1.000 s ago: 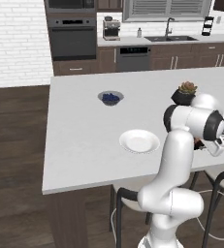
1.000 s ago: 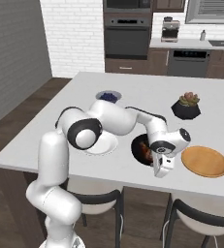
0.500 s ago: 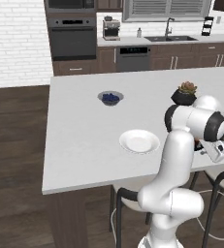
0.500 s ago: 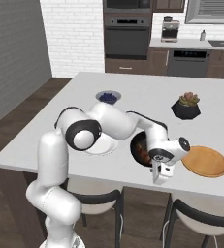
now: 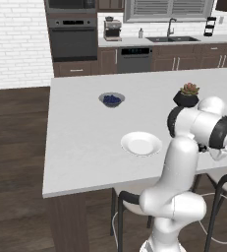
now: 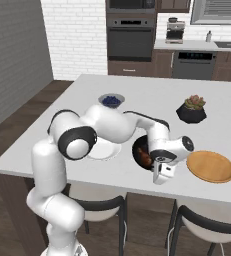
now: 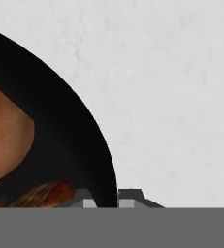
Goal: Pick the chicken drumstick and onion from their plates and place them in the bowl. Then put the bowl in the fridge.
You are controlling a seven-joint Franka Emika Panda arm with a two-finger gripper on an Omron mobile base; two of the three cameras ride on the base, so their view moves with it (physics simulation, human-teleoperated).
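Now clamped on the black bowl's point(image 6: 140, 150) near rim, gripper point(image 7: 117, 199) fingers together, drumstick point(image 7: 40, 194) and onion point(image 7: 7, 133) inside. Flanked by white plate point(image 6: 105, 149) and wooden plate point(image 6: 210, 166) (potted succulent point(image 6: 191, 108) behind, blueberry bowl point(image 6: 111, 100) farther back).

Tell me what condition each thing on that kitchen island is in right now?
black bowl: on the counter, holds both foods, gripper shut on its rim
gripper: shut, one fingertip either side of the rim
onion: in the bowl
drumstick: in the bowl
white plate: empty
wooden plate: empty
blueberry bowl: filled, untouched
potted plant: upright
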